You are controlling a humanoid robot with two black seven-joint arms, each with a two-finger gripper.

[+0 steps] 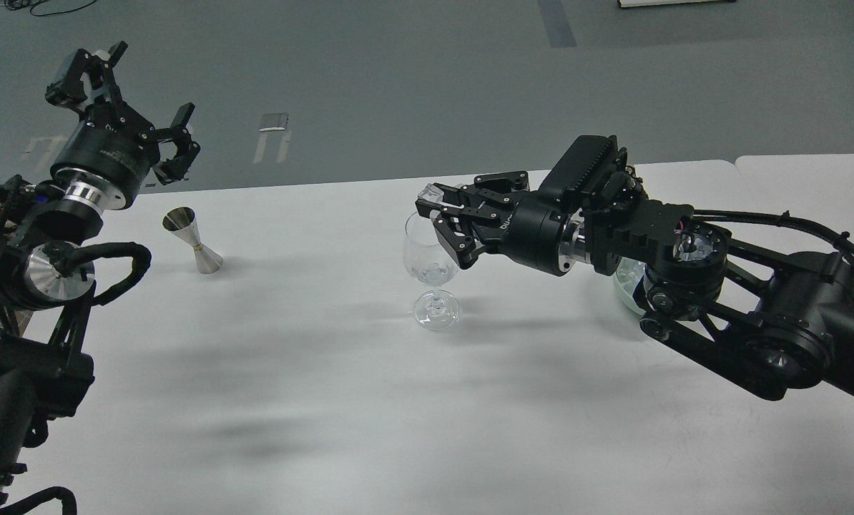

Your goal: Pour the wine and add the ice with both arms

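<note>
A clear stemmed wine glass (430, 247) stands upright at the table's middle. Clear ice cubes (433, 272) lie in the bottom of its bowl; I cannot tell any wine apart from them. My right gripper (435, 211) reaches in from the right at the glass rim's right side. It is shut on one ice cube (430, 194), held just above the rim. My left gripper (130, 96) is open and empty, raised high at the far left, well away from the glass.
A steel jigger (193, 240) stands on the white table (312, 372) at the left, below my left gripper. A pale green bowl (625, 285) sits at the right, mostly hidden behind my right arm.
</note>
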